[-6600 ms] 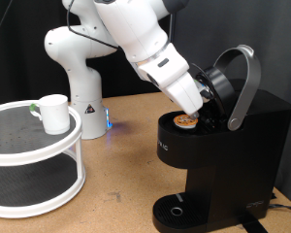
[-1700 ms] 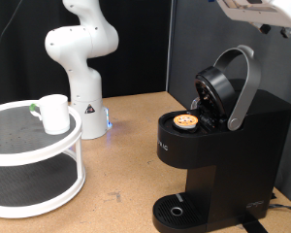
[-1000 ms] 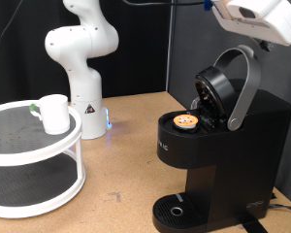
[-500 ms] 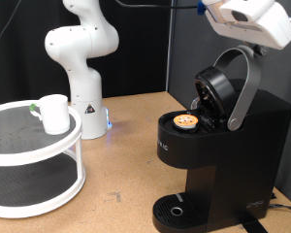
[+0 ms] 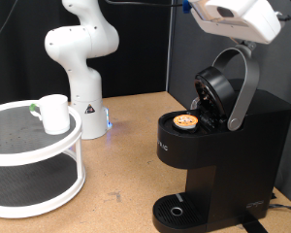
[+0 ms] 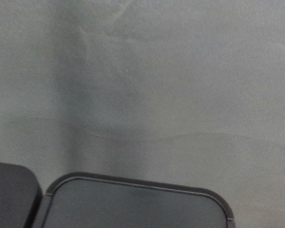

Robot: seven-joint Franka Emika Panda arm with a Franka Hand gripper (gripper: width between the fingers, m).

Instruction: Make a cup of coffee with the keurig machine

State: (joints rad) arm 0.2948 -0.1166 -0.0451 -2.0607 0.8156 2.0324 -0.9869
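The keurig machine [image 5: 228, 146] stands at the exterior view's right with its domed lid [image 5: 215, 92] tilted open and its silver-grey handle [image 5: 244, 83] raised. A small pod with a orange foil top [image 5: 185, 120] sits in the open chamber. The white cup [image 5: 54, 113] stands on the upper shelf of a round white rack at the exterior view's left, far from the arm. My gripper [image 5: 233, 17] is at the top of the exterior view, just above the raised handle; its fingertips just show. The wrist view shows only a grey backdrop and dark, rounded edges along the bottom.
The white two-tier rack [image 5: 34, 146] fills the exterior view's lower left. The arm's white base [image 5: 82, 68] stands behind it on the wooden table [image 5: 126, 165]. The machine's round drip tray [image 5: 177, 209] sits at its foot. A dark curtain hangs behind.
My hand has moved from the exterior view's top right corner leftwards and a little down, to above the raised handle. The pod, the lid and the cup have not moved.
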